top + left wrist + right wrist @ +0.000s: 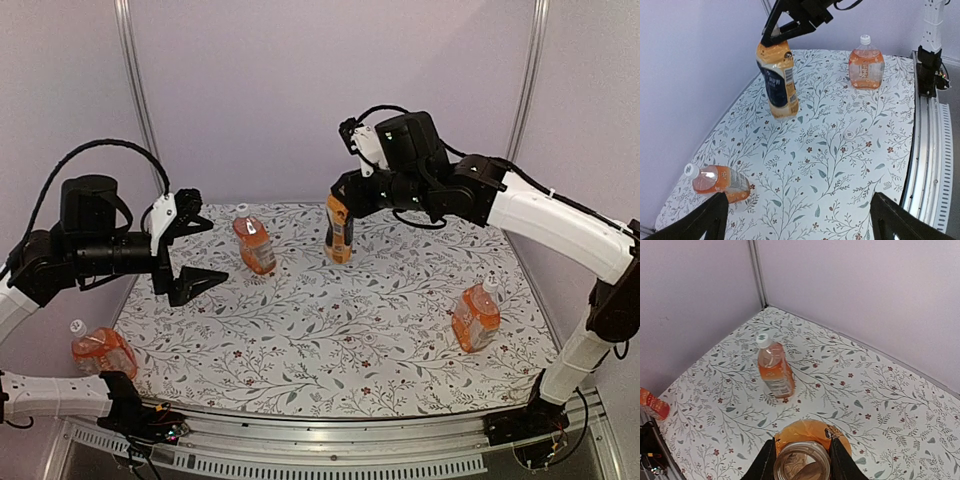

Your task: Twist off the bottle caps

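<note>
While the overhead view shows the right end effector [341, 205] clenched on the neck of the tall bottle [340, 240] at the back centre of the tabletop [330, 350], the left end effector [218, 248] hangs released over the left side, spread wide and holding nothing. One squat bottle [256, 245] stands between the two arms. Another [476, 318] stands at the right, and a third [100, 350] lies at the near left corner.

From the left wrist, the tall bottle leans a little, its base seemingly touching the tabletop. A small pale disc [849, 134] lies well apart from it. It may be the removed cap, though it is too small to be sure. The squat bottle standing near the rail [927, 150] carries its white cap [865, 38], and so does the lying one.

From the right wrist, the fingers [765, 462] flank an open bottle mouth, so this bottle's cap is off. The squat bottle beyond wears its cap.

Judged from this, one bottle is done and three remain. The next move calls for the right arm to let go and steady a capped squat bottle by its body. The left arm then needs to close squarely on that cap before twisting.
</note>
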### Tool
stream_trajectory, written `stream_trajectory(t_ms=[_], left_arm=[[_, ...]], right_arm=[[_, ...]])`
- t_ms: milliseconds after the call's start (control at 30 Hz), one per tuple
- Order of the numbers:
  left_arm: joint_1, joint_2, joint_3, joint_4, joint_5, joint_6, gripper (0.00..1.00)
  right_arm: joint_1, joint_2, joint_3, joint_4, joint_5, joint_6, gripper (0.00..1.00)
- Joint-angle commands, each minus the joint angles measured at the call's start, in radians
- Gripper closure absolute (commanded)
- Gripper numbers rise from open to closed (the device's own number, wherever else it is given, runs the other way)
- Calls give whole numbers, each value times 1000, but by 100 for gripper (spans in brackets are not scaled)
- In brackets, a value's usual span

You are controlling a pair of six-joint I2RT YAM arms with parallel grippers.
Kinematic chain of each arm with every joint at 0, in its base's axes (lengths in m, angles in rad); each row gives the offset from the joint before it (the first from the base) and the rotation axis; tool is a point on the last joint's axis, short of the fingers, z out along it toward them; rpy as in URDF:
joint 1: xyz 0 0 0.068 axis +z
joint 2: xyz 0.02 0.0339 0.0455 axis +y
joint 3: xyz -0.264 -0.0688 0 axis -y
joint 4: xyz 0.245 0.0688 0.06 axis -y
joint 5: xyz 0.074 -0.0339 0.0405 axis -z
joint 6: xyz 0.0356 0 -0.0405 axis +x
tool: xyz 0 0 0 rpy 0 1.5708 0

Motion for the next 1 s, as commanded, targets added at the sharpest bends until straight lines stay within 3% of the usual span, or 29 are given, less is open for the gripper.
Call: stream_trajectory(t_ms=[0,167,367,933,967], left_arm=[[59,-46,-137,107,-108,-136,1],[139,-116,-320,178,-169,-267,1],[184,-173,-441,202,-148,-298,0],[204,-202,-464,204,-179,-264,0],[206,-204,-463,202,-179,-263,0]], right_arm=[[-155,89,10,-93,116,-46,100],[-271,220,42,-12,18,-33,100],[-341,314,32,71,-59,10,100],[-366,387,-2,168,-101,30,100],[-366,386,-5,168,-100,29,95]])
